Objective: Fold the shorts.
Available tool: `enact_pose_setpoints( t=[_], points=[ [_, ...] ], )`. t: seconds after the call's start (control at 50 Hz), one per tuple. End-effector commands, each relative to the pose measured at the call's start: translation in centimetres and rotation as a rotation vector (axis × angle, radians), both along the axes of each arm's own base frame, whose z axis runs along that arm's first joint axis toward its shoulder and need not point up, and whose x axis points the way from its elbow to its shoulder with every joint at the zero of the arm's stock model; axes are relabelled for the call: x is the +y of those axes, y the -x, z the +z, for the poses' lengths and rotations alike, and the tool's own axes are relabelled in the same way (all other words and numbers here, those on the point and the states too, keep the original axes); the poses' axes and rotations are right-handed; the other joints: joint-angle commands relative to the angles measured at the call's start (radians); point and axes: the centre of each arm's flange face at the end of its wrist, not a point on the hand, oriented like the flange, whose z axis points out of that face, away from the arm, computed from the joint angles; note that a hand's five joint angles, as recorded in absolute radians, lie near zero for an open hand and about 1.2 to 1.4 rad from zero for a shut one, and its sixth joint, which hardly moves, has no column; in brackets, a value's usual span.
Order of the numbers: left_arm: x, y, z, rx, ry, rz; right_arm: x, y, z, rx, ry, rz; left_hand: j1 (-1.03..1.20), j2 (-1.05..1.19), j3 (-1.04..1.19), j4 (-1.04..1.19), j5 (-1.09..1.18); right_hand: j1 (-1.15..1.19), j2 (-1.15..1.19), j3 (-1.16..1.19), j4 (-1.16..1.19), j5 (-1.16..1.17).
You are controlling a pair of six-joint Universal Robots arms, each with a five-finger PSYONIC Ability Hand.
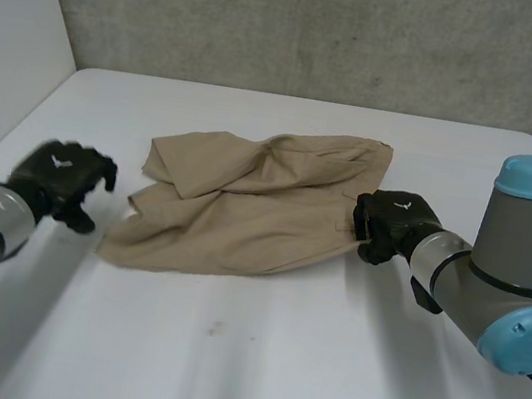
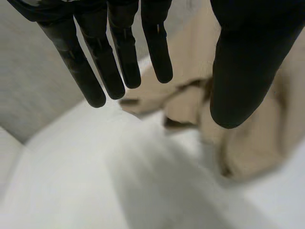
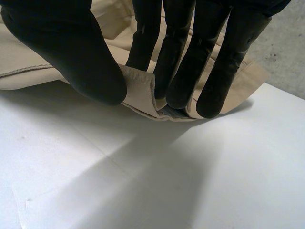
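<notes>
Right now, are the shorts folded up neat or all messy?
Rumpled, not neatly folded: the shorts lie wrinkled on the table, one flap flopped crookedly over.

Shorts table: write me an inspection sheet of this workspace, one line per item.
Surface: white table, one small dark speck.
Job's things: tan shorts, rumpled, lying mid-table, partly folded over themselves.
Clutter: nothing seen.
Hands: left hand open, fingers curved, beside one end of the shorts, apart from them; right hand pinching the shorts' opposite edge between thumb and fingers.
Cables: black ones at the right edge, beside the right arm.
Surroundings: grey concrete wall behind; white panel on the left arm's side.
</notes>
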Motion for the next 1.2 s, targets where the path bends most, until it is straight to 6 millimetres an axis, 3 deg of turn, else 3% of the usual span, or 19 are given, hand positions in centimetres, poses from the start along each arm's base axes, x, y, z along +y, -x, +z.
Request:
enact_pose_setpoints(
  t=[0.02, 0.1, 0.16, 0.26, 0.36, 0.42, 0.64, 1.2],
  points=[
    [3.6, 1.2, 0.7, 0.037, -0.023, -0.138, 0.1, -0.1, -0.1, 0.002, 0.000, 0.004, 0.038, 0.039, 0.037, 0.039, 0.042, 0.450, 0.225, 0.217, 0.206, 0.247],
    [5.8, 2.4, -0.6, 0.047, -0.085, -0.235, 0.1, -0.1, -0.1, 0.002, -0.001, 0.005, 0.046, 0.047, 0.046, 0.048, 0.051, 0.450, 0.225, 0.217, 0.206, 0.247],
    [6.0, 2.5, -1.1, 0.046, -0.104, -0.241, 0.2, -0.2, -0.1, 0.004, -0.002, 0.007, 0.052, 0.053, 0.052, 0.054, 0.057, 0.450, 0.225, 0.217, 0.206, 0.247],
    [5.1, 2.4, -3.6, -0.014, -0.163, -0.255, 0.3, -0.1, -0.4, 0.010, -0.008, 0.011, 0.114, 0.115, 0.114, 0.115, 0.119, 0.450, 0.225, 0.217, 0.206, 0.247],
    [4.1, 2.1, -4.6, -0.103, -0.150, -0.261, 0.4, -0.1, -0.5, 0.012, -0.009, 0.013, 0.117, 0.118, 0.117, 0.118, 0.122, 0.450, 0.225, 0.217, 0.206, 0.247],
    [2.4, 1.5, -5.4, -0.173, -0.132, -0.214, 0.5, -0.1, -0.6, 0.015, -0.013, 0.015, 0.117, 0.118, 0.117, 0.118, 0.122, 0.450, 0.225, 0.217, 0.206, 0.247],
    [-0.4, 0.8, -5.9, -0.217, -0.090, -0.118, 0.7, 0.0, -0.8, 0.018, -0.019, 0.019, 0.108, 0.109, 0.108, 0.109, 0.113, 0.450, 0.225, 0.217, 0.206, 0.247],
    [-2.1, 1.5, -6.4, -0.219, -0.009, -0.123, 0.5, -0.4, -1.6, 0.027, -0.023, 0.026, 0.117, 0.118, 0.117, 0.118, 0.122, 0.450, 0.225, 0.217, 0.206, 0.247]
  ],
)
